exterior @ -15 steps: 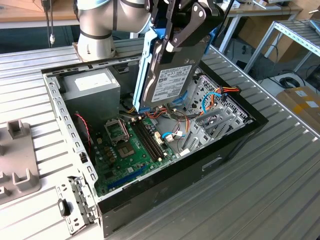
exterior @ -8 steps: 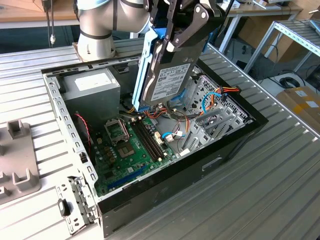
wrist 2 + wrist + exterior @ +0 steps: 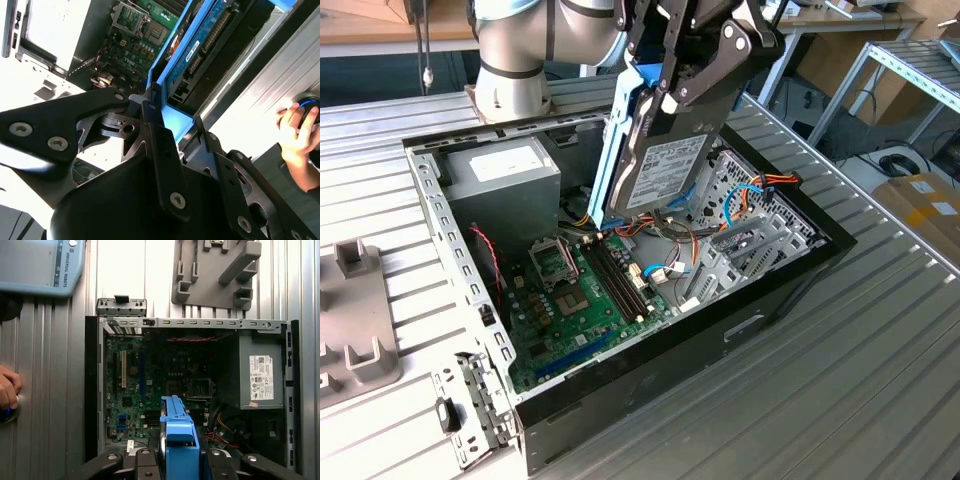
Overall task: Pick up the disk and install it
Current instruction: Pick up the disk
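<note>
The disk (image 3: 660, 170), black and silver with a white label and a blue carrier along its edge, hangs tilted on edge above the open computer case (image 3: 720, 330), over the motherboard's far end. My gripper (image 3: 675, 95) is shut on its upper part. In both wrist views the blue carrier (image 3: 176, 120) (image 3: 177, 440) sits clamped between the black fingers (image 3: 160, 145) (image 3: 142, 462). The disk's circuit-board side (image 3: 200, 45) faces sideways.
Inside the case lie the green motherboard (image 3: 580, 300), a grey power-supply box (image 3: 505, 175) and a metal drive cage (image 3: 760, 215) with coloured cables. A grey fixture (image 3: 355, 330) and a small bracket (image 3: 470, 410) lie beside the case. A person's hand (image 3: 297, 127) rests nearby.
</note>
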`<state>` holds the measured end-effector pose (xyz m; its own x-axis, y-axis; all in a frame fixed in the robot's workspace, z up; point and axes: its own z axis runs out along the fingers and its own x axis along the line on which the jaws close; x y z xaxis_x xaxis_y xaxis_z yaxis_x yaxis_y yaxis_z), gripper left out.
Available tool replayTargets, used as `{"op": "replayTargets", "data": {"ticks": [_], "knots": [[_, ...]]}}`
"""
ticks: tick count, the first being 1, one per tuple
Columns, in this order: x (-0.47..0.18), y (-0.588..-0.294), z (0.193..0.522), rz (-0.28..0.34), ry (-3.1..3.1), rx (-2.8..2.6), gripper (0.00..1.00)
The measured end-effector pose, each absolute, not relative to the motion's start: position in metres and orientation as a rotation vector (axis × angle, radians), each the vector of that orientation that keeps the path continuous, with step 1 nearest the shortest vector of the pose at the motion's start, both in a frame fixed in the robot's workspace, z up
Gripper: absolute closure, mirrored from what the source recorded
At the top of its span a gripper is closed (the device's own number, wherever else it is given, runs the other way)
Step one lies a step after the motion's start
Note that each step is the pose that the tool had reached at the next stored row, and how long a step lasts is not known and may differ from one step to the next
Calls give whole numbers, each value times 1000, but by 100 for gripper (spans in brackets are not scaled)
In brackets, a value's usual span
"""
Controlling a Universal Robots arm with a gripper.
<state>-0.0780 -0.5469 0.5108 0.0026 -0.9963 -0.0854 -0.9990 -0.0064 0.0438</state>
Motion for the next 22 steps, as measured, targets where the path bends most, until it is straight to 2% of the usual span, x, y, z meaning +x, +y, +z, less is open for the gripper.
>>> {"op": "replayTargets", "data": {"ticks": [22], "knots": [[-77,-562,508,143,2194,-2204,63]]}}
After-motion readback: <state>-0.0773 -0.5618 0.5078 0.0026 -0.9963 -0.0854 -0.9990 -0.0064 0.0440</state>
